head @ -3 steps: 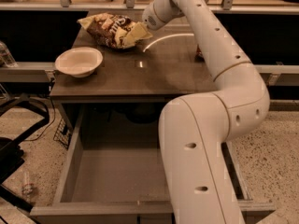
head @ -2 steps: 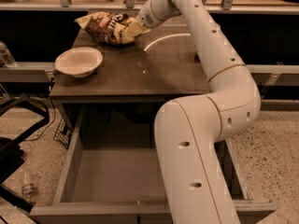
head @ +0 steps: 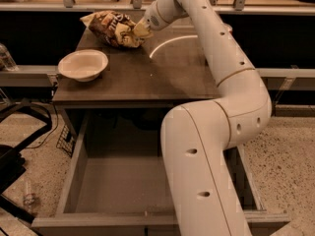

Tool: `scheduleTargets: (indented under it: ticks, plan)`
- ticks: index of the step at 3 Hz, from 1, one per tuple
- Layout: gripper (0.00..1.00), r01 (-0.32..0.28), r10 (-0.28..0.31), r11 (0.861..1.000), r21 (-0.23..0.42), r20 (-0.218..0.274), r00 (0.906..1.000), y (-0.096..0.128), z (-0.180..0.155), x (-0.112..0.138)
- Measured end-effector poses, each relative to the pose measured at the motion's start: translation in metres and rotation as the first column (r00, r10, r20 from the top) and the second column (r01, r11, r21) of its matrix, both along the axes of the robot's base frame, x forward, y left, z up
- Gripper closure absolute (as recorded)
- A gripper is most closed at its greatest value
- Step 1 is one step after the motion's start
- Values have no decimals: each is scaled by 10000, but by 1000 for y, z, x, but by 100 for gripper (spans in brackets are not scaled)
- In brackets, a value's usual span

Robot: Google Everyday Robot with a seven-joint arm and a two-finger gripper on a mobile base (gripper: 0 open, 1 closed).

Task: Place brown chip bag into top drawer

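We see the gripper [head: 141,31] at the far end of the table [head: 167,77], against the right end of the brown chip bag [head: 110,27]; whether it clasps the bag we cannot tell. The bag lies on the tabletop beyond the white bowl [head: 82,64]. The top drawer [head: 118,181] (standing wide open) juts out below the table's front edge.

Gripper [head: 140,31] right of brown chip bag [head: 110,27] on table [head: 167,75] above top drawer [head: 120,183].
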State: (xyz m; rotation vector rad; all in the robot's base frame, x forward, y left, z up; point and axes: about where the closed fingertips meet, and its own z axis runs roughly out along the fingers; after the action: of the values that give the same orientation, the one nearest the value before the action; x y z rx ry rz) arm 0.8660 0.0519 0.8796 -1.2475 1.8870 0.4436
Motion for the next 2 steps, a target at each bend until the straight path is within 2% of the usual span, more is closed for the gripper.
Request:
scheduleTargets:
  ticks: [1,2]
  plan:
    - [100,-18,18,10000,-4,-24,10000,2,-2,0]
    - [100,-24,24,10000,-22,-33,10000,2,-2,0]
